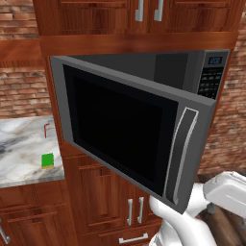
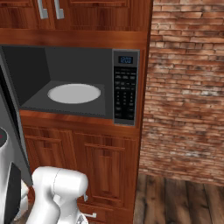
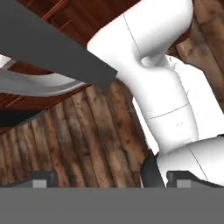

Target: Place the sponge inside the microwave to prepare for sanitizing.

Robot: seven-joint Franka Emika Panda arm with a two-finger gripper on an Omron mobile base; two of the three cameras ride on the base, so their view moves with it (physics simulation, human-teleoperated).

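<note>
The sponge lies flat, green side up, on the marble counter left of the microwave, near the counter's right edge; its long axis cannot be told at this size. A thin red stick lies farther back. The microwave door stands swung wide, its curved handle at the near edge, the pale turntable bare inside. The gripper hangs high above the wooden floor, fingers spread wide, holding nothing
</note>
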